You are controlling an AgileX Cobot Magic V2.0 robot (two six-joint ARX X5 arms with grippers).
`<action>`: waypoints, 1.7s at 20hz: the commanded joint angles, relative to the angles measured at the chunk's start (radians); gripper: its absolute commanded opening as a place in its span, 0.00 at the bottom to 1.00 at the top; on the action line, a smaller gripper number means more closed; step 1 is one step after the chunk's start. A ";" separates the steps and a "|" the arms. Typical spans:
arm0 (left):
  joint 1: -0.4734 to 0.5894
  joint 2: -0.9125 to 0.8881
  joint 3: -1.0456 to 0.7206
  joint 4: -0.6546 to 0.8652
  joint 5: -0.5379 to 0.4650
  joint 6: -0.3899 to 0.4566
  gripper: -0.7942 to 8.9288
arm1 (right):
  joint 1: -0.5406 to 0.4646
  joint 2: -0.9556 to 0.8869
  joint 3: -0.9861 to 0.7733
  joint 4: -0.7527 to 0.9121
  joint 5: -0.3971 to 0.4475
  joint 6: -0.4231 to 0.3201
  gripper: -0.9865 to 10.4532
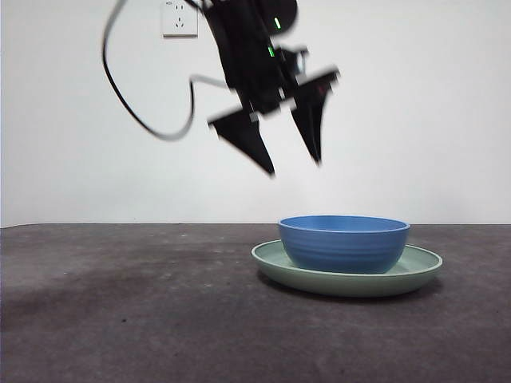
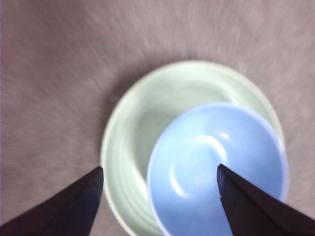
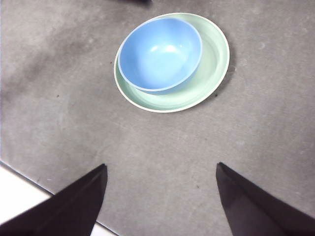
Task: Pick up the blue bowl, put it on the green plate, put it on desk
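The blue bowl (image 1: pixel 343 243) sits inside the green plate (image 1: pixel 351 281) on the desk (image 1: pixel 120 303), right of centre. In the left wrist view the bowl (image 2: pixel 206 147) lies off-centre in the plate (image 2: pixel 142 113), close below. My left gripper (image 1: pixel 295 167) hangs open in the air above the bowl's left side, holding nothing and blurred by motion; its jaws (image 2: pixel 160 168) stand wide apart. My right gripper (image 3: pixel 161 166) is open and empty, high and well back from the bowl (image 3: pixel 160 54) and plate (image 3: pixel 214 64).
A white wall socket (image 1: pixel 180 17) is on the wall behind, and a looping black cable (image 1: pixel 136 112) hangs from my left arm. The desk's edge (image 3: pixel 29 184) runs close to my right gripper, with a white surface beyond it.
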 commanded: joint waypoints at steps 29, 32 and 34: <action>0.167 -1.066 -1.031 0.156 0.431 0.113 0.46 | 0.004 0.021 0.019 0.032 0.001 0.048 0.40; 0.165 -1.066 -1.031 0.166 0.431 0.113 0.46 | 0.004 0.021 0.019 0.033 0.002 0.083 0.40; 0.165 -1.066 -1.031 0.166 0.431 0.113 0.46 | 0.004 0.037 0.019 0.039 0.014 0.132 0.39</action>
